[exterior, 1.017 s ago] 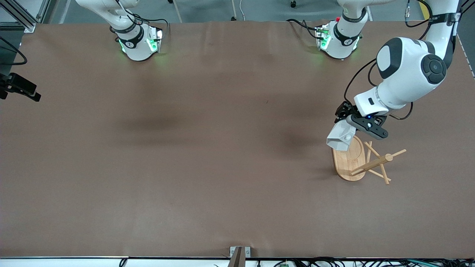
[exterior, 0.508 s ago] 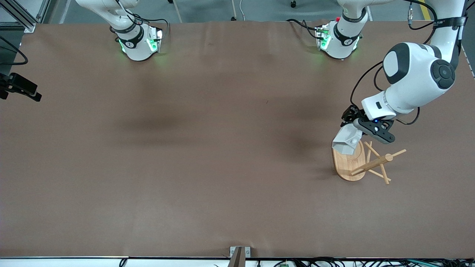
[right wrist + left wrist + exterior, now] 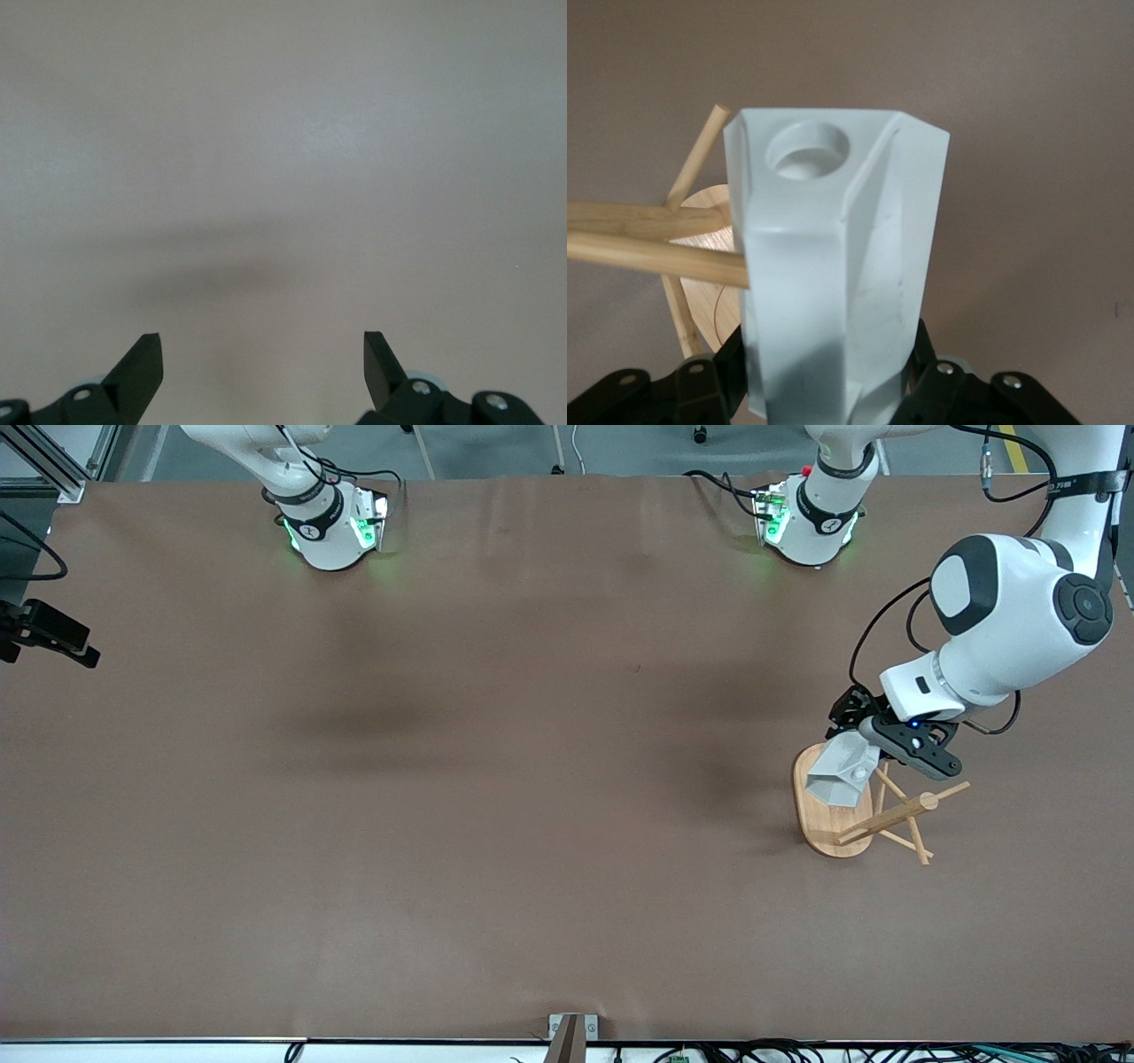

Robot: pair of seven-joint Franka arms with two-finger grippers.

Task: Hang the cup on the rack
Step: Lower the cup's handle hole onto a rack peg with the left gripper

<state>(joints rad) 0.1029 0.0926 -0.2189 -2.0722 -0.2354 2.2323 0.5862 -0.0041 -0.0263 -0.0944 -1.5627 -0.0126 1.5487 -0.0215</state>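
Observation:
My left gripper is shut on the white faceted cup and holds it tilted over the oval base of the bamboo rack, which stands toward the left arm's end of the table. In the left wrist view the cup fills the middle between the black fingers, its handle hole facing up. One rack peg meets the cup's side; whether it enters the hole is hidden. My right gripper is open and empty over bare table; it is at the left edge of the front view.
The rack's crossing pegs stick out toward the front camera and the left arm's end. The brown table stretches toward the right arm's end. My black right gripper is at that end's edge.
My left gripper has carried the cup toward the left arm's end and the front camera, from over the base's edge to close against the rack's post and pegs. The right arm has not moved.

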